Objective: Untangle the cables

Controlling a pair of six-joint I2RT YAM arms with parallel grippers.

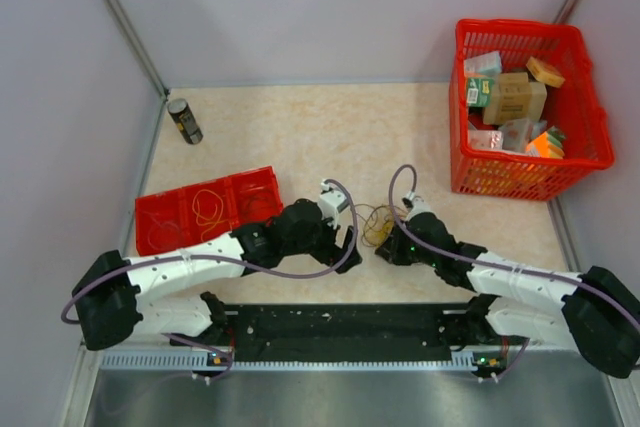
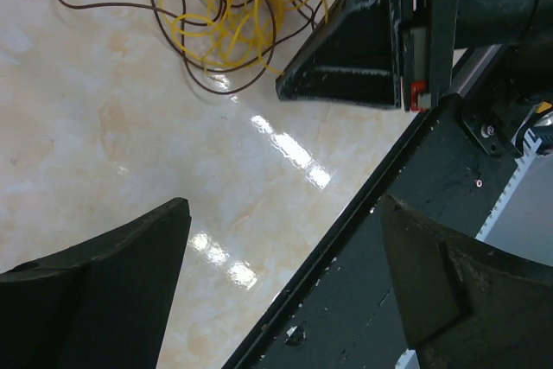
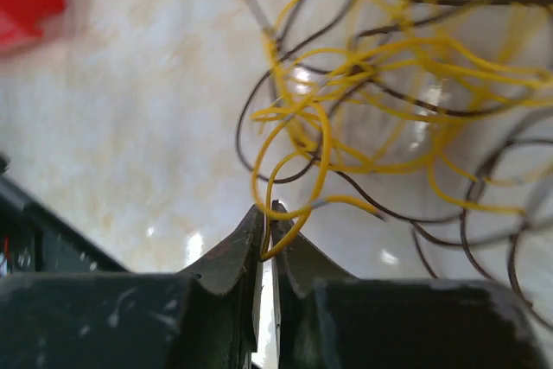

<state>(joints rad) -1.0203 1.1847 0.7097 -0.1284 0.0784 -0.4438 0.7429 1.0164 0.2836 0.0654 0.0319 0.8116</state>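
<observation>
1. Top view: cables (image 1: 372,219) sit centre frame, btwn left gripper (image 1: 347,239) & right gripper (image 1: 388,247).
2. Left wrist: left gripper (image 2: 281,213) spread wide, empty; cables (image 2: 233,6) upper centre.
3. Right wrist: right gripper (image 3: 266,212) pinched on a yellow loop of the cables (image 3: 389,84), bottom centre. Risk: pulling w/ nothing anchoring could drag the whole clump or tighten knots.

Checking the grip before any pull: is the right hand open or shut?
Shut on the cables: the right hand has its fingertips nearly touching, pinching a yellow loop.
</observation>
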